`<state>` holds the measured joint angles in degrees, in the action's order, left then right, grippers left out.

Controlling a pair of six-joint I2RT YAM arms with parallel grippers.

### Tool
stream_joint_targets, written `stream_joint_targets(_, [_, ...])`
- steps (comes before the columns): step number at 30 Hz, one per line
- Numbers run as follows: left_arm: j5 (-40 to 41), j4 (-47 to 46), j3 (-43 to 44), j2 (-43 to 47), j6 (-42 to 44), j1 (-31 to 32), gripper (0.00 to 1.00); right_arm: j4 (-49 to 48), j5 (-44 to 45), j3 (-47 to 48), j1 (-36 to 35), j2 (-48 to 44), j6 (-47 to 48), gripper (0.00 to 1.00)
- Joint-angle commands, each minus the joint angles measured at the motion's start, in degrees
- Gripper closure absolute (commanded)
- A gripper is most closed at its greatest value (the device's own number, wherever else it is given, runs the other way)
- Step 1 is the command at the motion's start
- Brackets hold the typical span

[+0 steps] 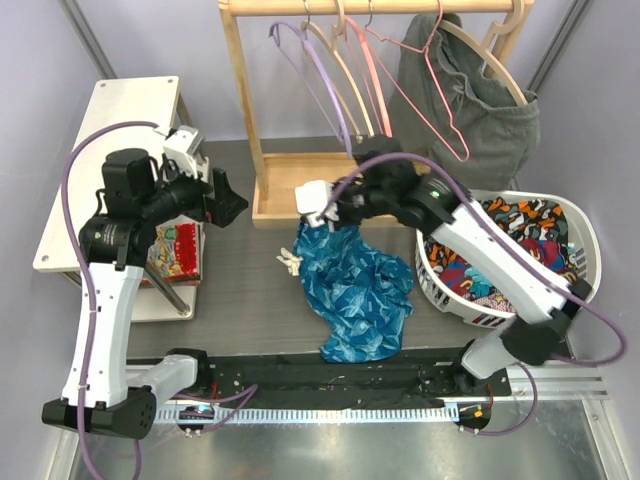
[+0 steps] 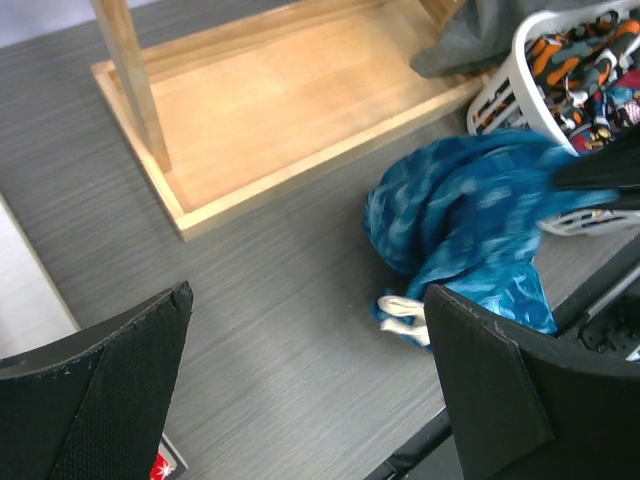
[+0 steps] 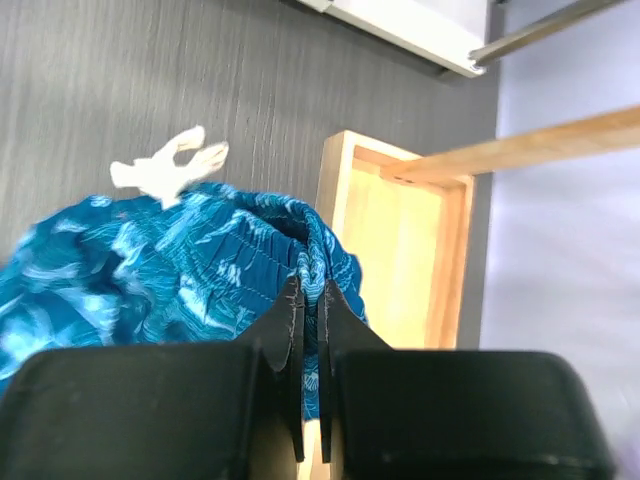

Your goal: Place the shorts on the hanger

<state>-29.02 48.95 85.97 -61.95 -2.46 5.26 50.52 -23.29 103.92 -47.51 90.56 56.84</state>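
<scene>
The blue fabric shorts with lighter teal leaf print (image 1: 355, 290) lie bunched on the table, between the rack base and the near edge. Their long axis runs from far to near. The waistband end is raised and points toward the rack; the other end points toward the arm bases. The white drawstring (image 1: 289, 262) dangles off the left side in the air.

The right gripper (image 3: 312, 300) is pinched tight on the gathered waistband. The left gripper (image 2: 310, 330) hangs above the table with its jaws wide and nothing between them.

The thin pink wire hanger (image 1: 460, 152) hangs tilted on the wooden rack (image 1: 285, 190), apart from the shorts.

The surface is a dark grey wood-grain table (image 1: 240, 290) under pale lilac walls. A white slatted laundry basket (image 1: 590, 250) of patterned clothes stands to the right.

The fabric is creased and folded over itself; the leg openings probably lie at the near end, but the folds hide them.
</scene>
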Motion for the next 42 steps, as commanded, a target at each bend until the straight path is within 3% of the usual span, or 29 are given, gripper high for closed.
stream_joint_targets(1, [-5.26, -4.3, -3.09, 1.22, 5.24, 0.8, 0.04, 0.27, -1.15, -12.81, -0.13, -12.56, -2.62, 0.99])
stream_joint_targets(4, [-4.83, 1.22, -4.14, 0.78, 12.19, 6.32, 0.08, 2.38, 0.25, -26.76, -0.13, -24.32, 1.24, 0.99])
stream_joint_targets(7, [1.04, 5.19, -7.91, 1.48, 20.11, 17.48, 0.09, 3.17, 5.42, -40.23, 0.04, -35.66, 2.4, 0.99])
stream_joint_targets(8, [2.02, 5.45, -9.23, 1.92, 21.69, 22.12, 0.09, 6.57, 5.71, -42.29, -0.04, -38.07, 3.53, 0.99])
stream_joint_targets(10, [3.17, 4.76, -13.36, 2.1, 25.82, 25.32, 0.09, 9.41, 6.76, -47.2, -0.04, -43.26, 6.44, 0.99])
stream_joint_targets(14, [-0.59, 4.23, -16.53, -1.58, 34.79, 29.88, 0.09, 19.33, 6.41, -52.05, -0.04, -54.76, 12.06, 0.99])
stream_joint_targets(17, [0.01, 1.16, -16.72, -6.41, 41.72, 34.36, 0.11, 21.28, 5.8, -54.87, 0.04, -59.43, 14.61, 0.99])
stream_joint_targets(24, [-1.92, -2.8, -14.61, -20.47, 57.8, 41.58, 0.13, 24.36, 7.9, -58.39, 0.04, -64.1, 15.14, 0.99])
stream_joint_targets(28, [-3.15, -5.53, -15.31, -25.84, 62.82, 43.25, 0.14, 25.5, 8.61, -58.04, -0.04, -66.13, 13.74, 0.99])
stream_joint_targets(34, [-3.59, -7.98, -15.4, -33.05, 62.41, 45.71, 0.18, 25.16, 8.96, -57.6, -0.04, -66.57, 11.54, 0.99])
stream_joint_targets(40, [-5.0, -16.15, -17.06, -36.83, 49.58, 46.07, 0.17, 23.83, 9.14, -57.34, 0.04, -66.92, 10.57, 0.99])
stream_joint_targets(42, [-4.83, -16.52, -17.59, -37.01, 47.12, 46.51, 0.29, 23.4, 9.23, -57.07, -0.04, -67.01, 9.96, 0.99])
